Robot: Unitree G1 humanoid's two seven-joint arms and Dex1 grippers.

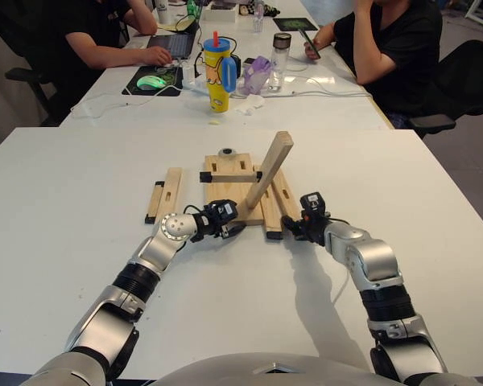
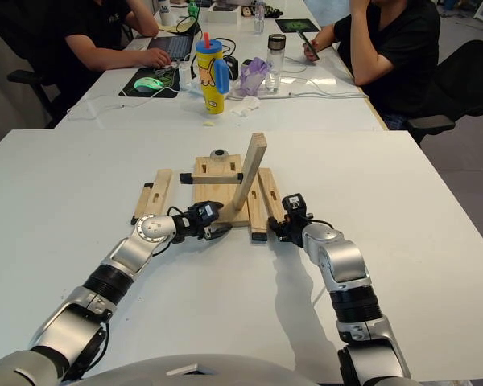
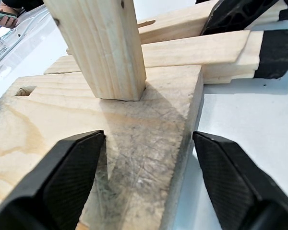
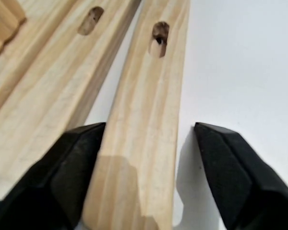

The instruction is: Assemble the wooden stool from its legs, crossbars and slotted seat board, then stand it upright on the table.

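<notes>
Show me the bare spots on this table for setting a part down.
Bare table left of the two loose pieces; also right of the right gripper, and near, between the arms. Crowded around the seat board.

Far table (image 1: 322, 108), yellow tumbler (image 1: 216, 80) with red straw, green-lit mouse (image 1: 151, 81), clear bottle (image 1: 280, 60), purple bag (image 1: 256, 74)

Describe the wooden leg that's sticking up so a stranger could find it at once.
Look at the near white table, at the flat wooden seat board in its middle. One leg rises from the board's near right corner, leaning away to the right. It is the only piece standing; the other legs lie flat beside it.
</notes>
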